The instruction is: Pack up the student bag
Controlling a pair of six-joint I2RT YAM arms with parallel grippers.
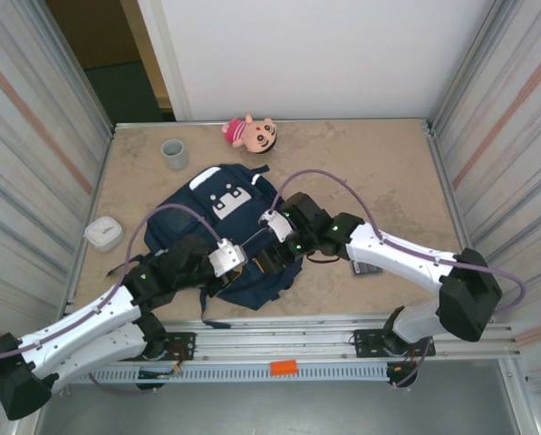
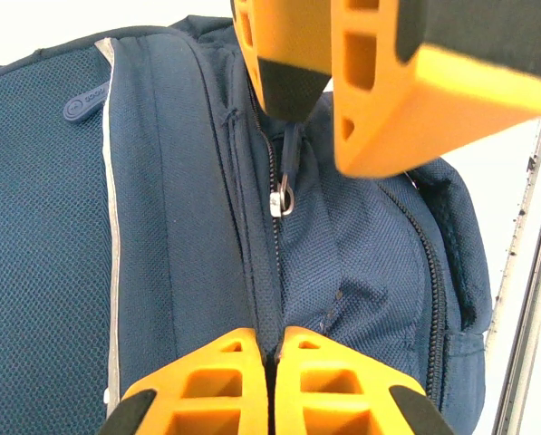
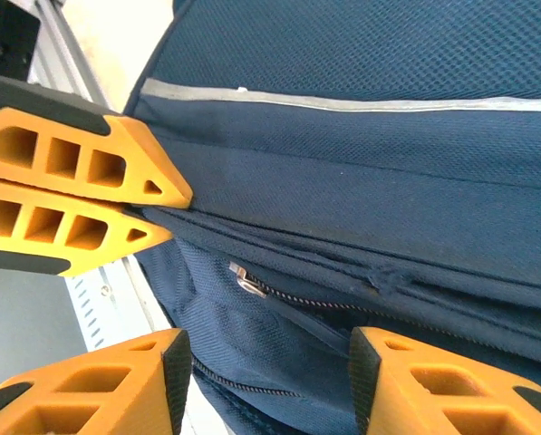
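The tan counter [image 1: 388,172] is carrying everything, and the student bag [image 1: 217,210], a navy-blue backpack with a white buckle patch, is lying flat near its middle, closer to the near edge, with its top end pointing toward the far wall. Both arms are reaching in over the bag's near end from either side. The left end effector [image 2: 270,343] is sitting clenched, its orange fingers [image 2: 223,381] pressed together and pinching a fold of the student bag right beside the zipper track. The right end effector [image 3: 268,355] is hovering released just above the same seam, its two fingers standing apart on either side of the track and gripping nothing. A pink-and-yellow plush doll [image 1: 248,133] is lying at the far edge of the counter, just beyond the bag. A grey cup [image 1: 174,153] is standing upright left of the doll, and a small white case [image 1: 103,234] is resting near the left wall, well apart from the bag. The metal zipper slider [image 2: 282,201] is sitting on the track between the two end effectors.
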